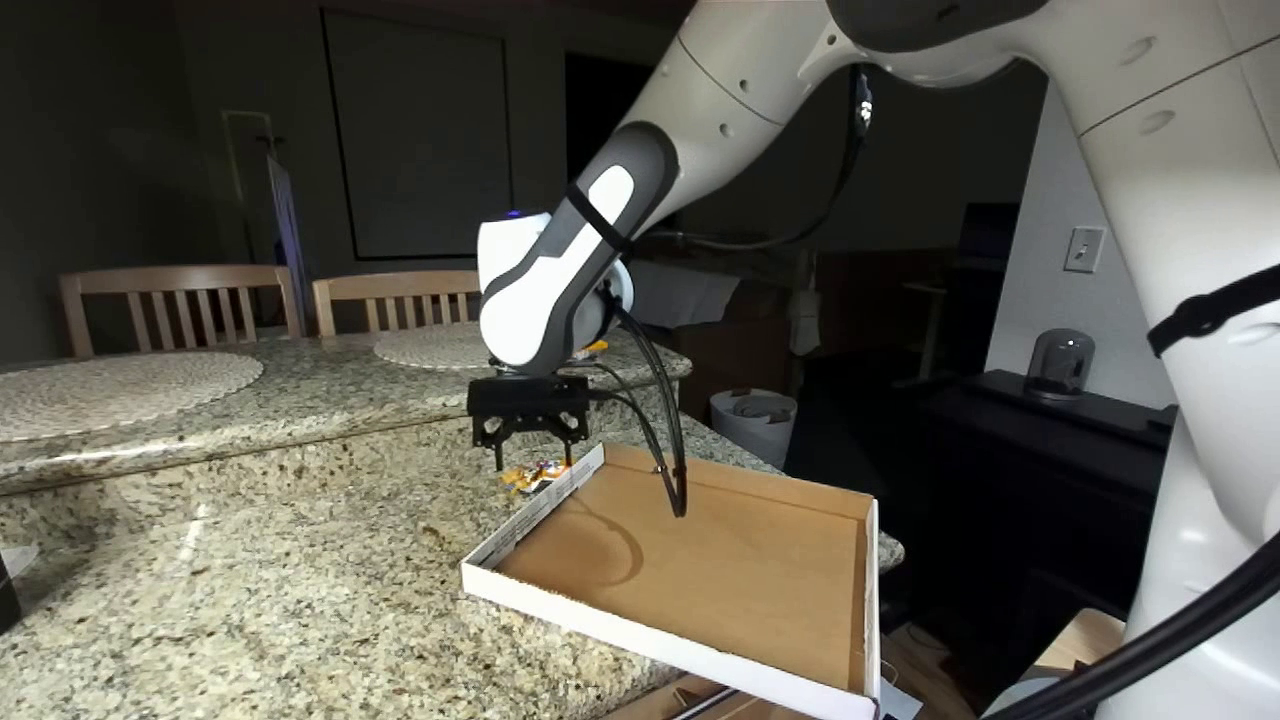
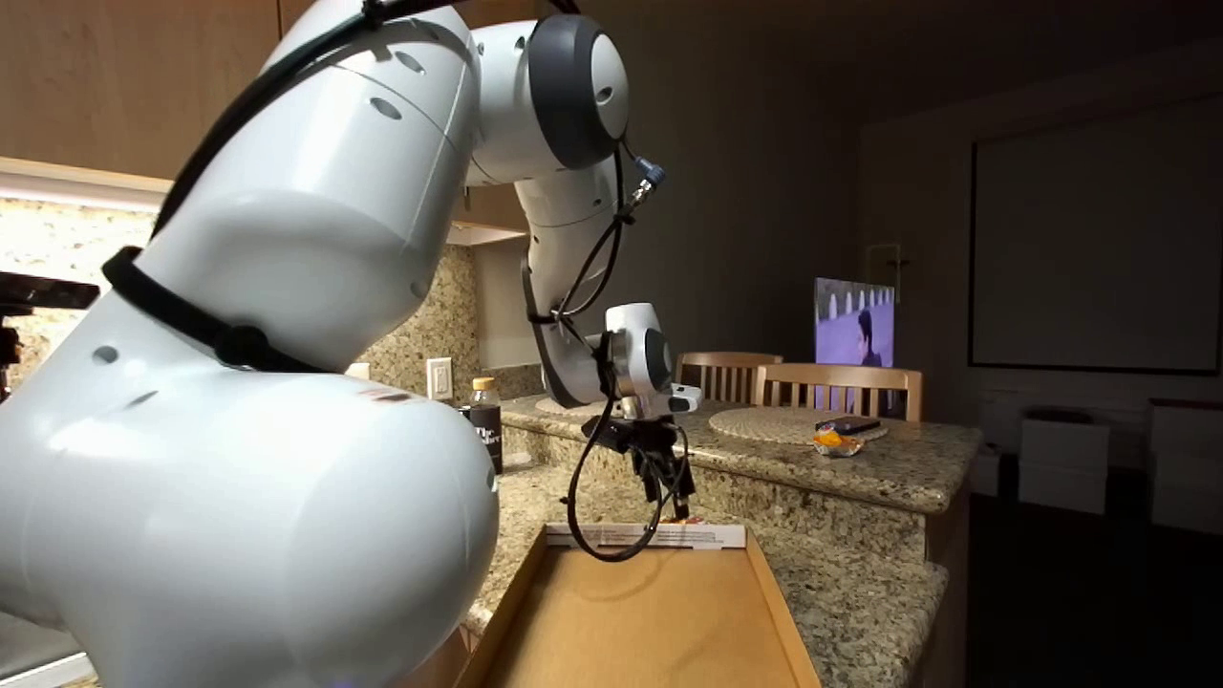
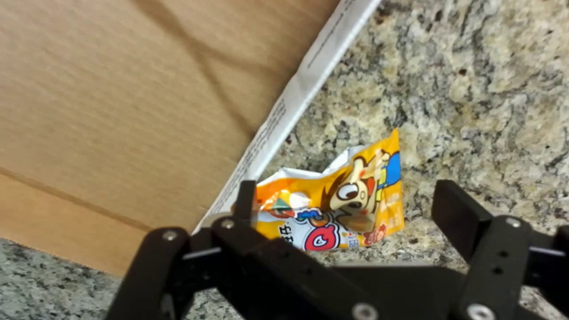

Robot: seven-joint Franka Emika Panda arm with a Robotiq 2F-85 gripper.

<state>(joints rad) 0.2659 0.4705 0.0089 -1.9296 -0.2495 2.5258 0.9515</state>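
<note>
The fingers stand wide apart above the packet, gripping nothing, opened as far as they go. The packet lies crumpled on the counter, just beside the box, which the counter supports although one corner juts past the edge.

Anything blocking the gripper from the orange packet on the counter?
Nothing visible between the open gripper and the packet. Nearest thing: the cardboard tray's white wall, beside the packet; in the wrist view one finger appears right by it, so clearance there may be tight.
</note>
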